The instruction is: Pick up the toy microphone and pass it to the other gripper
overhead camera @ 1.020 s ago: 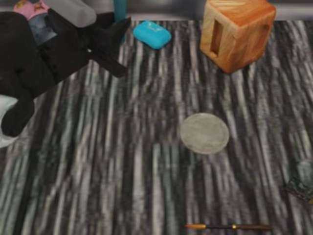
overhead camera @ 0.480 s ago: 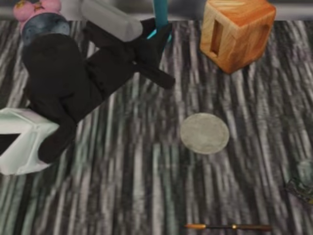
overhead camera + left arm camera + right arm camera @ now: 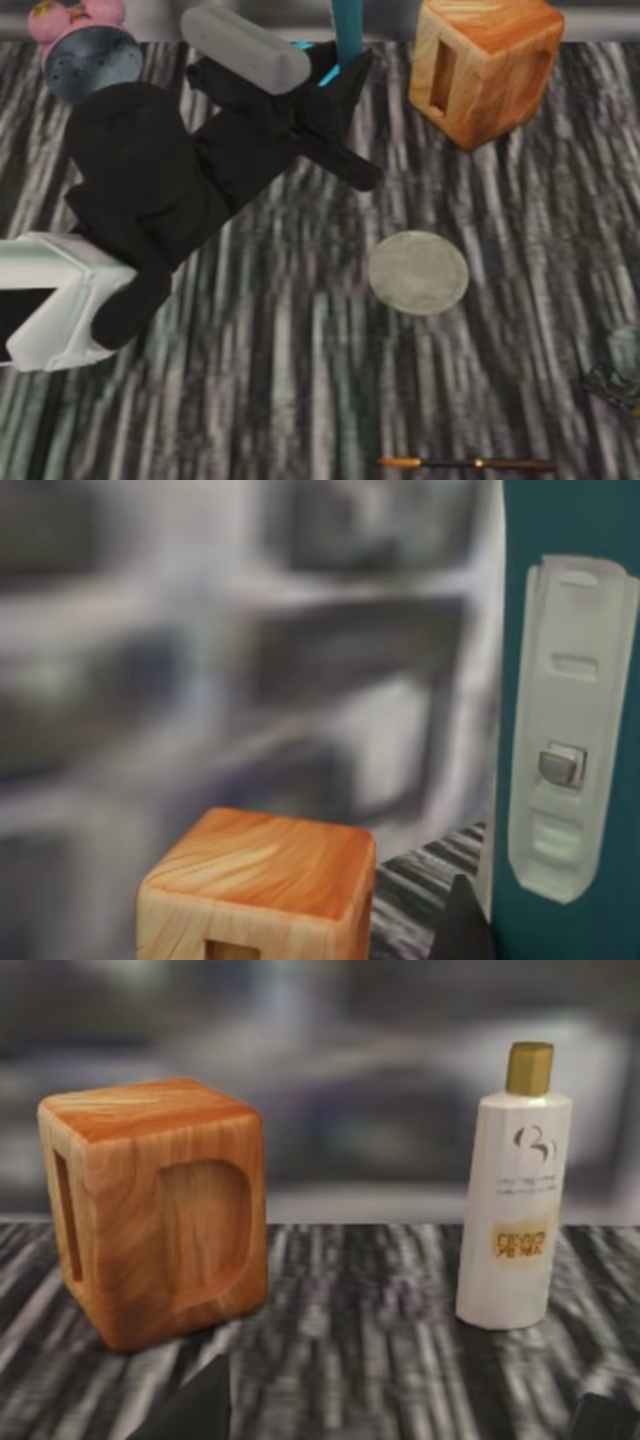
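The toy microphone (image 3: 348, 25) stands upright at the table's far edge, and only its teal handle shows in the top view. In the left wrist view the handle (image 3: 600, 900) fills one side, with its white switch patch (image 3: 568, 730). The white head is out of view. My left gripper (image 3: 355, 62) is shut on the handle, and one black fingertip (image 3: 462, 920) lies against it. My right gripper (image 3: 400, 1425) is outside the top view. It is open, with dark fingertips (image 3: 200, 1410) far apart and a wooden block and a white bottle in view between them.
A wooden block (image 3: 487, 65) with a slot stands at the far right, close to the microphone. A blue block (image 3: 328, 75) is mostly hidden under my left gripper. A grey disc (image 3: 418, 272) lies mid-table, an orange-tipped stick (image 3: 465, 463) lies at the front, and a white bottle (image 3: 512, 1200) stands beside the wooden block.
My left arm has swung right along the far edge, carrying the teal handle with it. It now covers most of the blue block. The move has slowed over the last half second.
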